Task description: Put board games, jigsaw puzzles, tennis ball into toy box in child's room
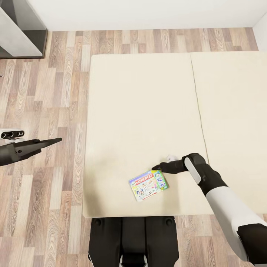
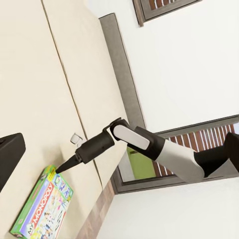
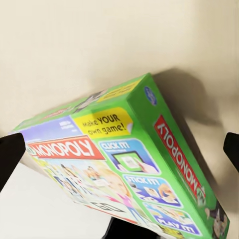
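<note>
Your right hand (image 1: 158, 167) sits low at the upper right corner of the Monopoly board game (image 1: 148, 185), which lies flat on the bed (image 1: 141, 111) in the lower middle of the head view. In the right wrist view its fingers stand spread either side of the box's green edge, nothing gripped, so you are lined up to pinch that edge. Your left hand (image 1: 55, 141) hangs over the floor (image 1: 48, 111) at the left, out of the way; I cannot tell whether it is clenched.
</note>
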You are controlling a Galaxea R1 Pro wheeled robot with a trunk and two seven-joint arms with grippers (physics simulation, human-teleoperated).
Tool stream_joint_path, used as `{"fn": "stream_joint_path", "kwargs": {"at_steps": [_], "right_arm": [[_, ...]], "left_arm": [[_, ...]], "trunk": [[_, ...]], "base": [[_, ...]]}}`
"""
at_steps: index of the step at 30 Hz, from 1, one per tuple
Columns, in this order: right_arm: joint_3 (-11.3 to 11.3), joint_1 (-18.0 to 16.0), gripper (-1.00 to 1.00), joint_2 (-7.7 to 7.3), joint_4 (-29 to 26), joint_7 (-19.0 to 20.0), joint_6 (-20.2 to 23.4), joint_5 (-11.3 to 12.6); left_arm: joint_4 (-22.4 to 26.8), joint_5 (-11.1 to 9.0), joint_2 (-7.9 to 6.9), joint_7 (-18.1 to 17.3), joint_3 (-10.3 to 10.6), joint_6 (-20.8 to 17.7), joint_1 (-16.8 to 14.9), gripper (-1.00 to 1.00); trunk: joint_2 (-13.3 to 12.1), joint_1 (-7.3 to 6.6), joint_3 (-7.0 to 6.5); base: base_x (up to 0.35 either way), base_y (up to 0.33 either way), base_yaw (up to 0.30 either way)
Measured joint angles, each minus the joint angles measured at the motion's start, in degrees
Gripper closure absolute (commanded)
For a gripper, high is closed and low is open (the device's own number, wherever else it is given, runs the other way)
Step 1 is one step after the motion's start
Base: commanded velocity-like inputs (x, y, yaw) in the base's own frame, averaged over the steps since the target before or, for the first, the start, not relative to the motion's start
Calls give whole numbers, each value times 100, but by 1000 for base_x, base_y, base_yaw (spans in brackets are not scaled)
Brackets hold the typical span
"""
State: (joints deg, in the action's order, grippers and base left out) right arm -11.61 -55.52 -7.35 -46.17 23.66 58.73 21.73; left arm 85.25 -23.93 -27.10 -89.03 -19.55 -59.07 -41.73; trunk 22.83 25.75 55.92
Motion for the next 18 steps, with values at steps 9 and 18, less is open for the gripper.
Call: {"fn": "stream_joint_path", "kwargs": {"at_steps": [9, 18], "right_arm": [[-425, 8, -100, 37, 17, 1, -10, -8], [-670, 9, -100, 92, 273, 11, -72, -14]], "left_arm": [[0, -1, -4, -4, -5, -8, 0, -100], [0, -2, -4, -4, -6, -9, 0, -100]], "trunk": [[0, 0, 0], [0, 0, 0]], "base": [[0, 0, 0], [0, 0, 0]]}}
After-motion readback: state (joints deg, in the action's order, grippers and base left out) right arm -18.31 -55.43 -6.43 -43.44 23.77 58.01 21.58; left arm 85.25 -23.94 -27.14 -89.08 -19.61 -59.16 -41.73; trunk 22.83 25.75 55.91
